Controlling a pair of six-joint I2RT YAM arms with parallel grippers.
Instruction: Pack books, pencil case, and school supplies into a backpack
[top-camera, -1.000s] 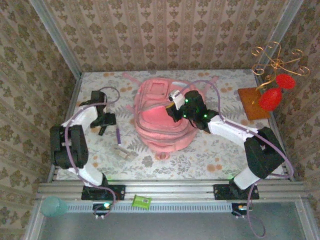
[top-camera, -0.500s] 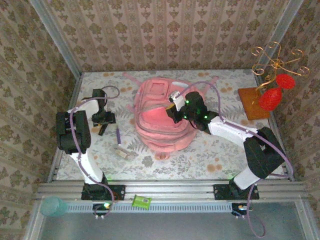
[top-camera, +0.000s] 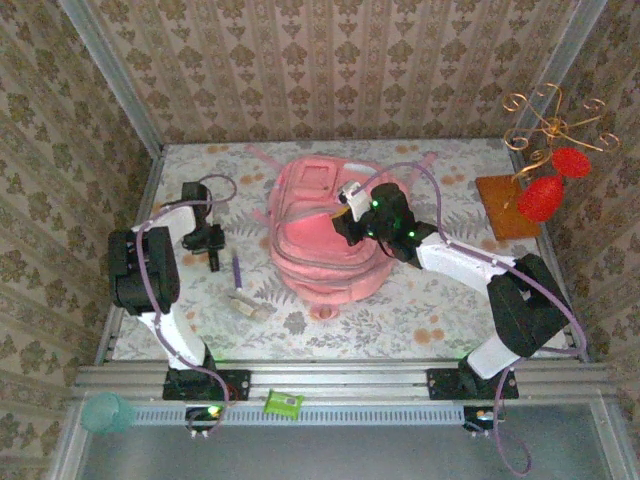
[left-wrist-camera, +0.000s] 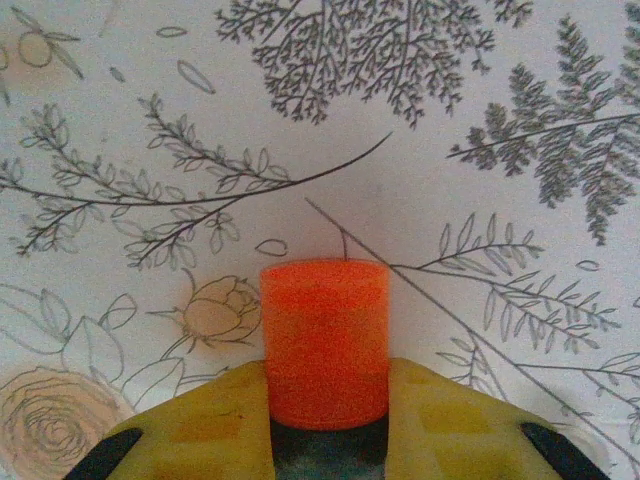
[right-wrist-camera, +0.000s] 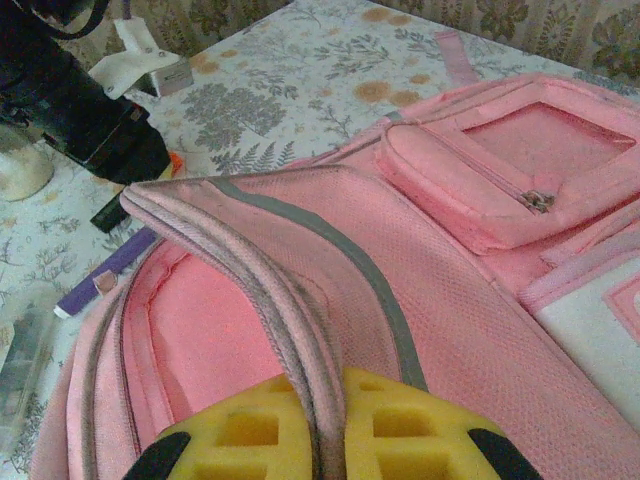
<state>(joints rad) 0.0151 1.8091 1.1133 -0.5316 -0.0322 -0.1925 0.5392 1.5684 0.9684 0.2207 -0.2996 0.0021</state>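
Observation:
The pink backpack lies in the middle of the table with its main pocket gaping. My right gripper is shut on the backpack's zip edge and holds the flap up. At the left, my left gripper is shut on the black marker, whose orange cap sticks out between the yellow fingers, low over the tablecloth. The thin purple pen lies just right of that gripper, and a small pale block lies nearer me. The books and the pencil case are hidden.
A wooden stand with gold wire and red ornaments occupies the back right corner. A green packet sits on the front rail and a teal cup to its left. Patterned walls close in the table on three sides.
The left gripper has come down over the marker and closed on it, with the arm drawn in slightly. The right gripper and the backpack flap have stayed put.

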